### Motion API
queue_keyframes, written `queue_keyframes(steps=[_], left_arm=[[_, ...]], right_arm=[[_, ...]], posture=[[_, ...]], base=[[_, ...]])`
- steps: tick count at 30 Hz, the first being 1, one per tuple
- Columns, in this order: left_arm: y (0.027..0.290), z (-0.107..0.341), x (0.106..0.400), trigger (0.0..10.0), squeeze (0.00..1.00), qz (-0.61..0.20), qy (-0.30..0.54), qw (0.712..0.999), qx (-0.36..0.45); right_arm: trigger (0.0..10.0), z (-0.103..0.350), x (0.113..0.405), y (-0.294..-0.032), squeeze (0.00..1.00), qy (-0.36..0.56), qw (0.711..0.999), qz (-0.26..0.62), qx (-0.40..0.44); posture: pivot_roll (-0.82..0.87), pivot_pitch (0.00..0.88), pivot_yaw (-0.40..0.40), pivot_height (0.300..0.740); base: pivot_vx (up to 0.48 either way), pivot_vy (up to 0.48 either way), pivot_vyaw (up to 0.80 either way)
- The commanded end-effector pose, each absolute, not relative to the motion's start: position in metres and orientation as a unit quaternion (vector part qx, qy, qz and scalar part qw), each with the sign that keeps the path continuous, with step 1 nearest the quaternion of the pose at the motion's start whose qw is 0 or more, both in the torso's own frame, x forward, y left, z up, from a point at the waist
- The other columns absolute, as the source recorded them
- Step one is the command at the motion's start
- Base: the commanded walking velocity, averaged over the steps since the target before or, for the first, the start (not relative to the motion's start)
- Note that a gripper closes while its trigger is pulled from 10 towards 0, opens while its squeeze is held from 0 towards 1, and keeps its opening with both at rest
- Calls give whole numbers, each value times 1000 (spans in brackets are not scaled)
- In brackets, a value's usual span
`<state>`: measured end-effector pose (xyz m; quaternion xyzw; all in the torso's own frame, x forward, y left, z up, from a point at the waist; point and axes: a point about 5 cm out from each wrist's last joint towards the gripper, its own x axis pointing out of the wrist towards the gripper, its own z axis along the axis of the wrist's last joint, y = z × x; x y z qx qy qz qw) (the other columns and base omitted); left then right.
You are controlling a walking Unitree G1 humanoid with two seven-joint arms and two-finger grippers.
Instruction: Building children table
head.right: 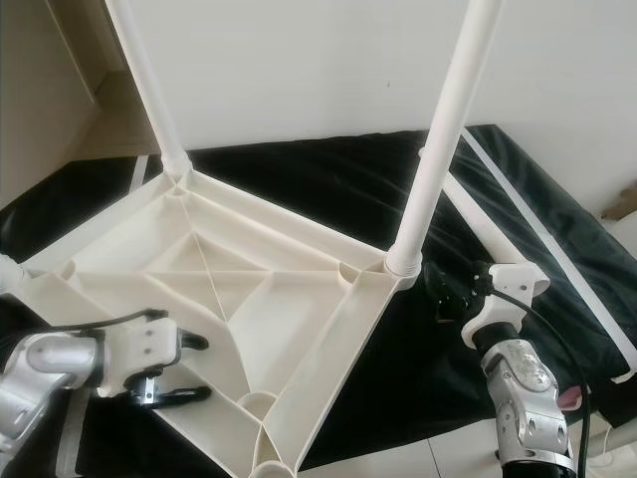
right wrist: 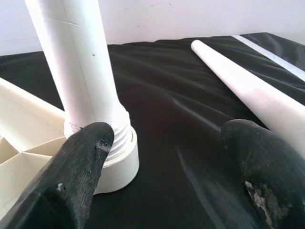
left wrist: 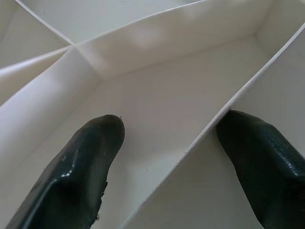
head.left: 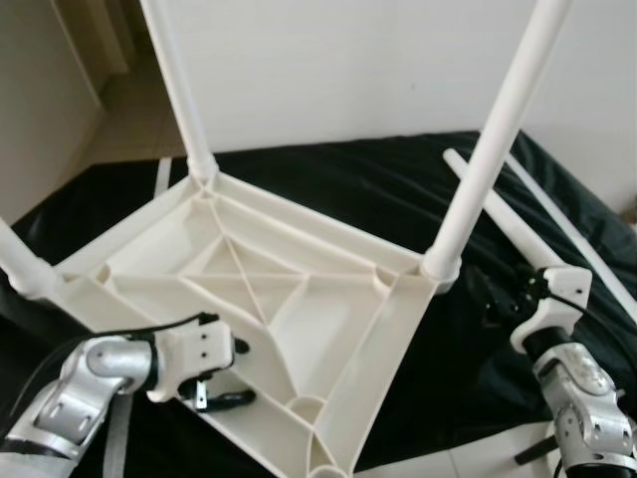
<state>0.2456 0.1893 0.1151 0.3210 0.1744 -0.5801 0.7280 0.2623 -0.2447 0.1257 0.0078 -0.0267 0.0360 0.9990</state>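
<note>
Left pincer (head.left: 221, 383) straddling rib (left wrist: 209, 129) of upturned table top (head.left: 239, 269), fingers apart. I'm moving it while right pincer (head.right: 453, 299), apart, nears screwed leg (right wrist: 81, 71); spare leg (right wrist: 257, 93) waiting.

Upright legs (head.left: 485, 149) block the tabletop's (head.left: 249, 289) corners, loose leg (head.left: 503, 214) lying right, bare black sheet (head.left: 348, 189) between

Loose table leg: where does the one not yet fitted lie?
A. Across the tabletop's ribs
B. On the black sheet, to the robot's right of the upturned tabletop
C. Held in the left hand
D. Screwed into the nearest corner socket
B: the loose table leg lies flat on the black sheet, to the robot's right of the upturned tabletop, with neither hand holding it.
</note>
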Motion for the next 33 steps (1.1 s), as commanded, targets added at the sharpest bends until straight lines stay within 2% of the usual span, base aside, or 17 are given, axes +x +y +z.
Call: queue_keyframes(steps=[1, 3, 5, 9, 16, 22, 24, 26, 28, 30, 32, 33], left_arm=[[194, 105, 255, 10000, 0, -492, 179, 781, 341], [190, 104, 271, 10000, 0, -435, 173, 820, 331], [190, 104, 271, 10000, 0, -435, 173, 820, 331], [183, 109, 295, 10000, 0, -347, 169, 883, 268], [170, 111, 306, 10000, 0, -311, 154, 902, 257], [136, 114, 312, 10000, 0, -308, 123, 912, 243], [134, 114, 312, 10000, 0, -309, 122, 912, 241], [118, 117, 315, 10000, 0, -299, 101, 923, 222], [117, 117, 315, 10000, 0, -299, 101, 923, 221], [103, 128, 317, 10000, 0, -275, 60, 943, 179], [103, 134, 321, 10000, 0, -242, 54, 961, 122], [103, 134, 321, 10000, 0, -242, 54, 961, 122]], right_arm=[[10000, 124, 263, -244, 0, -24, 999, 35, 9], [10000, 124, 263, -242, 0, -25, 999, 34, 10], [10000, 124, 263, -242, 0, -25, 999, 34, 10], [10000, 123, 264, -239, 0, -26, 999, 33, 14], [10000, 123, 265, -237, 0, -28, 999, 31, 17], [10000, 125, 269, -231, 0, -36, 999, 23, 29], [10000, 125, 269, -230, 0, -36, 999, 22, 29], [10000, 126, 271, -228, 0, -42, 998, 17, 31], [10000, 126, 271, -228, 0, -42, 998, 16, 31], [10000, 129, 273, -230, 0, -51, 998, 0, 38], [10000, 130, 273, -230, 0, -54, 998, -4, 40], [10000, 130, 273, -230, 0, -54, 998, -4, 40]], posture=[[-30, 0, -6, 740], [-30, 0, -4, 740], [-30, 0, -4, 740], [-29, 5, -3, 740], [-32, 13, 1, 740], [-38, 22, 5, 740], [-38, 22, 5, 740], [-49, 27, 13, 740], [-49, 27, 13, 740], [-62, 29, 19, 740], [-67, 31, 21, 740], [-67, 31, 21, 740]], base=[[0, 0, 0], [0, 0, 0], [0, 0, 0], [0, 0, 0], [0, 0, 0], [0, 0, 0], [0, 0, 0], [0, 0, 0], [0, 0, 0], [0, 0, 0], [0, 0, 0], [0, 0, 0]])
